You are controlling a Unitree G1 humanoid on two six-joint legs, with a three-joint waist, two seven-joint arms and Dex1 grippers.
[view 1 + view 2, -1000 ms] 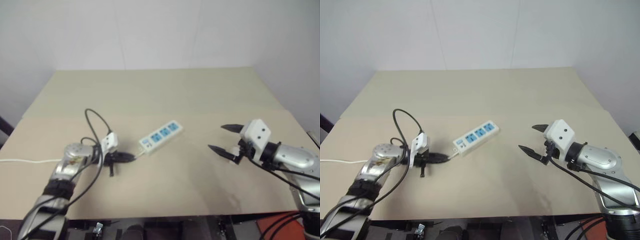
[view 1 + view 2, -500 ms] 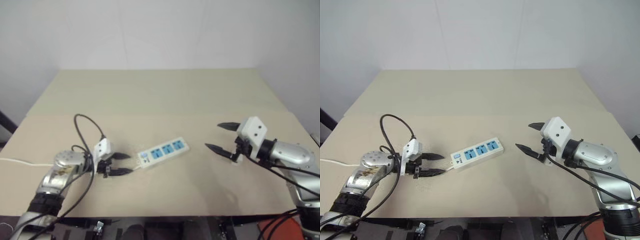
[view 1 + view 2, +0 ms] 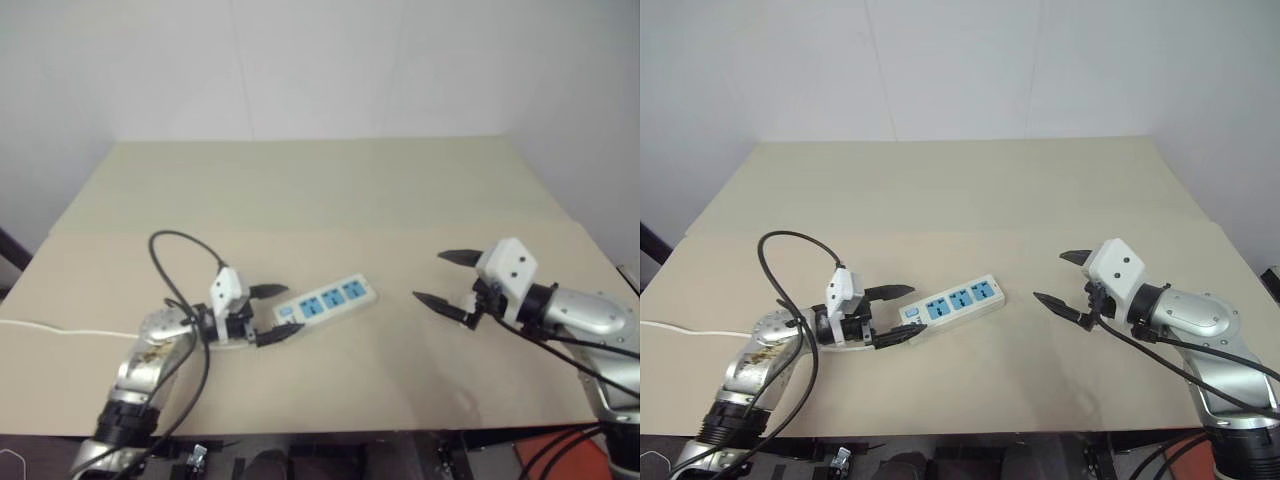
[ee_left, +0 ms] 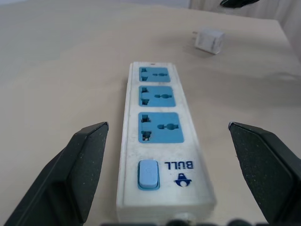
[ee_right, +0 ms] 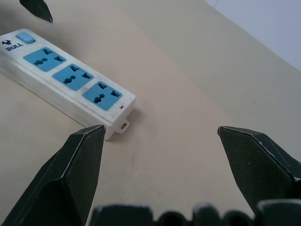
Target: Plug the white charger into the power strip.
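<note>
One charger lies unplugged on the table, beyond the far end of the one power strip, whose three blue sockets are free. The left gripper straddles the strip's switch end, fingers apart; the right gripper hovers spread, holding nothing.

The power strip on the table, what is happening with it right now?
Nothing is plugged into the power strip yet. The left end effector is open at the strip's switch end, fingers on either side of it without gripping. The white charger lies loose on the table beyond the strip. The right end effector hovers open.
</note>
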